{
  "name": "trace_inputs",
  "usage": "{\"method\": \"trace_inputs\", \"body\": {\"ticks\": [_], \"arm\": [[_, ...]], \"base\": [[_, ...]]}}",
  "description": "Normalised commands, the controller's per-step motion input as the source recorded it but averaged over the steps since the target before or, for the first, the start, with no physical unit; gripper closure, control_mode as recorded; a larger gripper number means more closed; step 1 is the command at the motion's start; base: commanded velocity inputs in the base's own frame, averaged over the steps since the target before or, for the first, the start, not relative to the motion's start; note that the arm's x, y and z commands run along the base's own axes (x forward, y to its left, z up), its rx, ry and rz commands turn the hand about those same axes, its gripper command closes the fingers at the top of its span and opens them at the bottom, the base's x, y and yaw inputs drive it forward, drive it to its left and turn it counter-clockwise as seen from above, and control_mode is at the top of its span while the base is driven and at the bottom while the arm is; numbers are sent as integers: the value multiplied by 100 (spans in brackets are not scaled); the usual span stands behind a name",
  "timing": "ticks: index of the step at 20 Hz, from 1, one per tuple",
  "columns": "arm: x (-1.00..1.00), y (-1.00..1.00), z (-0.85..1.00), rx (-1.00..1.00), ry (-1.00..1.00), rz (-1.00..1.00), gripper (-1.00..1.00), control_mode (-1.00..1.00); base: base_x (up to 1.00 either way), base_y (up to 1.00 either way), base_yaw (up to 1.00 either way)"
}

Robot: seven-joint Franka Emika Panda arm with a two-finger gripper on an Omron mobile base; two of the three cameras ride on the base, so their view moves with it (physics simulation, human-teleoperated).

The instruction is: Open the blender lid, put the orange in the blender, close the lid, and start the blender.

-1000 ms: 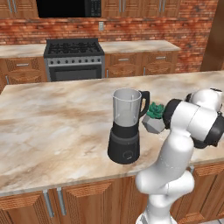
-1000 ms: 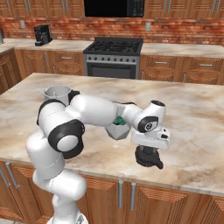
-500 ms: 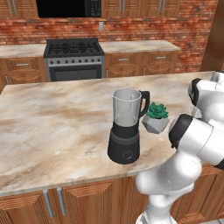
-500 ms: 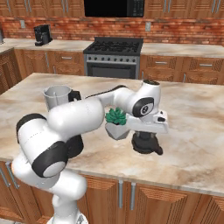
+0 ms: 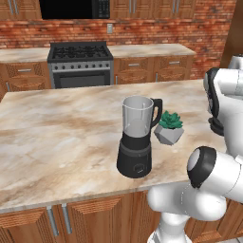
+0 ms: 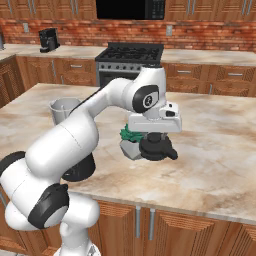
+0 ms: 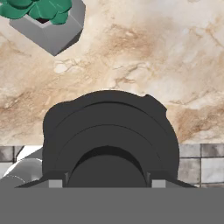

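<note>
The blender (image 5: 137, 137) stands near the counter's front edge with its jar top open; it also shows behind my arm as the blender (image 6: 63, 110). My gripper (image 6: 156, 142) is shut on the blender lid (image 6: 158, 150), a black domed cap held well above the counter just right of the succulent. In the hand view the blender lid (image 7: 109, 131) sits right under my gripper (image 7: 107, 183), whose fingers clasp its central knob. An edge of the lid (image 5: 217, 126) peeks out beside my forearm. The orange is out of view.
A green succulent in a grey faceted pot (image 5: 168, 129) stands between blender and lid, close to the lid's left side (image 6: 131, 142). My arm arches over the counter's right part. The counter's front edge (image 7: 201, 164) runs in front of the lid. A stove (image 5: 80, 61) stands against the back wall.
My arm has swung round, elbow moving out. The hand with the lid has risen higher above the counter, closer beside the succulent pot. The grip is unchanged.
</note>
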Motion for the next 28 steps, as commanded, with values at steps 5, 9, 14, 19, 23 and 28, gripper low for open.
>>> {"method": "trace_inputs", "body": {"ticks": [5,9,14,19,23,28], "arm": [[-21,57,99,-3,0,1,100,-100],[-18,65,92,-4,0,5,100,-100],[-1,71,81,-4,1,8,100,-100],[0,80,47,-3,7,12,100,-100],[2,78,28,0,10,17,100,-100],[16,88,7,0,7,18,100,-100]], "base": [[0,0,0],[0,0,0],[0,0,0],[0,0,0],[0,0,0],[0,0,0]]}}
